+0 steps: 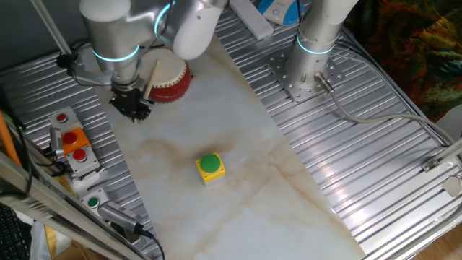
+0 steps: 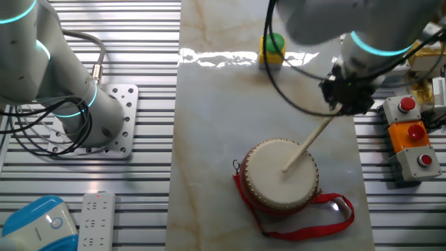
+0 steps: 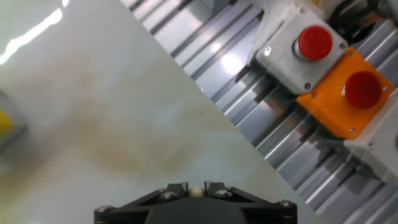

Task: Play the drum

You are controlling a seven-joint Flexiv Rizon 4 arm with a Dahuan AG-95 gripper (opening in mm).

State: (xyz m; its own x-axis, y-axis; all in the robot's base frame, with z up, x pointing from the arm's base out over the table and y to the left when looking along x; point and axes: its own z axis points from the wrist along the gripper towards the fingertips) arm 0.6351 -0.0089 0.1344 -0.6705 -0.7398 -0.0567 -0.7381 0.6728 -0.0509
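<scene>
Here the gripper (image 2: 346,94) is hanging over the marble table (image 1: 238,180) near its edge, its fingers closing narrowly on a pale wooden drumstick (image 2: 306,145); in the hand view the two black fingers (image 3: 180,188) are sitting close together with a small cream piece showing between them, which looks to be the stick's end. The drumstick is slanting down and away from the gripper, and its far tip is resting on the cream head of the drum (image 2: 279,174); whether it is pressing or just touching, I cannot tell. The drum is standing upright on the marble close to one end of the slab, its red strap (image 2: 327,209) lying looped on the surface beside it toward the ribbed metal edge. Just beyond the gripper, off the marble, a control box with red buttons (image 2: 408,132) is sitting on the ribbed metal, leaving little room on that side; the hand view is showing the same box just past the slab's edge. Toward the middle of the slab the marble is running open as far as a yellow box with a green button (image 1: 210,167), well apart from the drum. A second arm's base (image 1: 307,68) is standing on the metal across the slab.
</scene>
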